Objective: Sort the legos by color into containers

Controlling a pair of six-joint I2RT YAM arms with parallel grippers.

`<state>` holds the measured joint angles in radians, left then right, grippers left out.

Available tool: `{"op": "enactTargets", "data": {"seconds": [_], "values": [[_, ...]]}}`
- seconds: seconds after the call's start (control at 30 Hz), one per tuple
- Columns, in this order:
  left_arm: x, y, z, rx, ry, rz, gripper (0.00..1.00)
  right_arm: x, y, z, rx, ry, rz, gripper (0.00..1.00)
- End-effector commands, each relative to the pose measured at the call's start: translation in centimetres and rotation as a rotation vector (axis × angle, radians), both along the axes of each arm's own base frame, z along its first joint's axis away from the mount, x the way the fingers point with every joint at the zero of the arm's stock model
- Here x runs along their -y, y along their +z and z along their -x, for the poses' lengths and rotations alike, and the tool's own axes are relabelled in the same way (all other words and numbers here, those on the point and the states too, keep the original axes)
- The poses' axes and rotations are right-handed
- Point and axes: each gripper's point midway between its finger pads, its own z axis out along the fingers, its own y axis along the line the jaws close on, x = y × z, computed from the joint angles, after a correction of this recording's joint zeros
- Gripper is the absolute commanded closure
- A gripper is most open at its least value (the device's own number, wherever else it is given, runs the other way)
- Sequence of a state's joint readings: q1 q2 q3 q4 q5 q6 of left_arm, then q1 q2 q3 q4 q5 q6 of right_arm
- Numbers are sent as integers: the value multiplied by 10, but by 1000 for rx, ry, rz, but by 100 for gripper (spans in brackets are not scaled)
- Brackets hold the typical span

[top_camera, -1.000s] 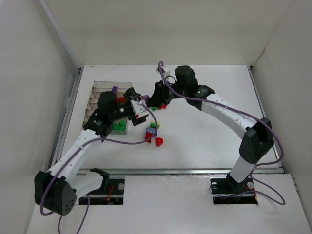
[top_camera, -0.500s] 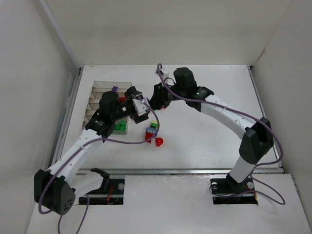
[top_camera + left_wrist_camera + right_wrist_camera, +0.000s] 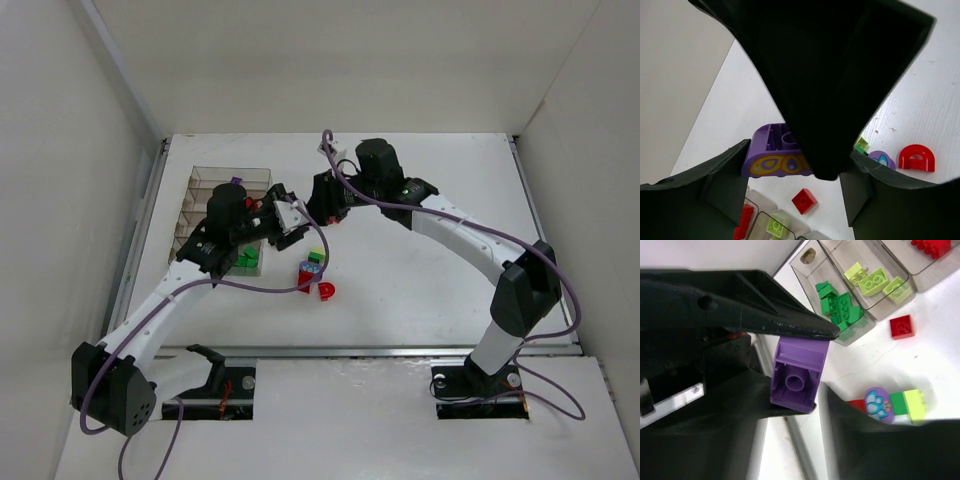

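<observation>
Right wrist view: the left gripper clamps a purple brick (image 3: 797, 374) aloft near the organizer box (image 3: 215, 178), apparently taking it over; the right gripper flanks it half-wide, opening.

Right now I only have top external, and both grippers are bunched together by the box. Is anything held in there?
Observer: Yes. The right wrist view shows the right gripper opening around a purple brick, its hollow underside toward the camera.
Operator: Does the left have it?
Observer: Most likely. In the left wrist view the brick sits between the fingers of the left gripper, close against one; the right gripper blocks the rest.
Operator: Anything loose under the arms?
Observer: A red tile lies on the table, just outside the end wall of the organizer box.
</observation>
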<state>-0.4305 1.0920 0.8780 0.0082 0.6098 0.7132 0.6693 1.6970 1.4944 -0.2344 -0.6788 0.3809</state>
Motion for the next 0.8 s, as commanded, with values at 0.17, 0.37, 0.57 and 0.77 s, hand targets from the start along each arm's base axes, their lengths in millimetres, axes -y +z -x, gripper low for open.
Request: {"op": "enactTargets", "data": {"seconds": [0.17,0.37,0.57,0.77], "values": [[0,13,-5,-63,72,69,100,6,4,-22,16,-153,40,0],[-20,-24,-36,-347,339,139,100,79,13,-79,-42,-567,-2,0],[-52,-9,-90,-421,541,287,100,125,28,-90,30,-759,3,0],[-116,-27,-154,-415,774,346,96,137,9,-95,28,-770,96,0]]}}
